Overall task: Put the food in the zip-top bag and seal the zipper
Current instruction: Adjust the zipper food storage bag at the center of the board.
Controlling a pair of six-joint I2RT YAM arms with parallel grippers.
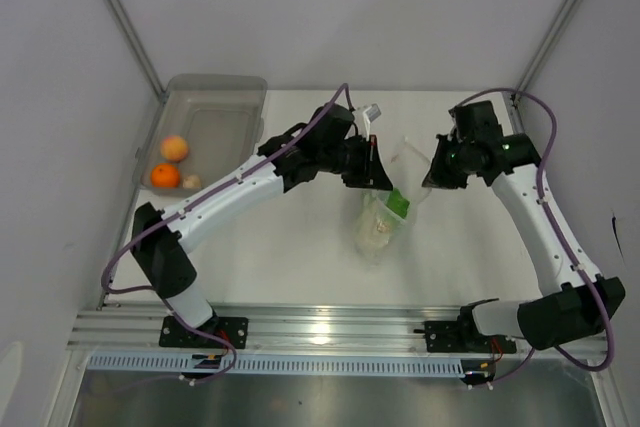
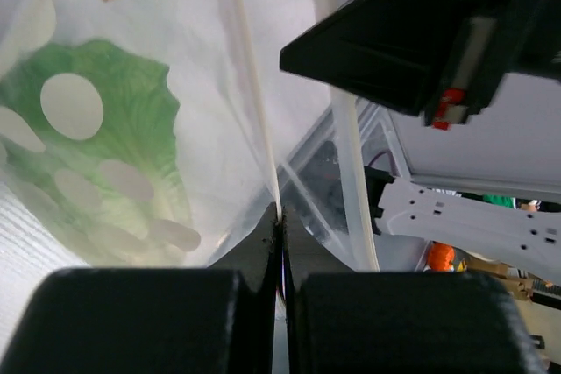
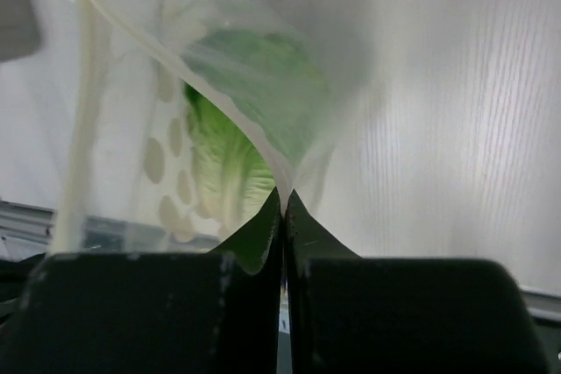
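The clear zip-top bag [image 1: 385,212] hangs between my two grippers above the table, with the green lettuce [image 1: 398,203] inside it. My left gripper [image 1: 378,162] is shut on the bag's left top edge [image 2: 263,129]. My right gripper [image 1: 432,175] is shut on the bag's right edge [image 3: 289,172]. The lettuce shows through the plastic in the left wrist view [image 2: 123,120] and in the right wrist view [image 3: 228,146]. Two orange fruits [image 1: 174,148] [image 1: 165,176] and a pale beige lump [image 1: 191,182] lie in the grey bin.
The translucent grey bin [image 1: 225,97] stands at the table's far left corner. Metal frame posts rise at both back corners. The aluminium rail with the arm bases [image 1: 330,327] runs along the near edge.
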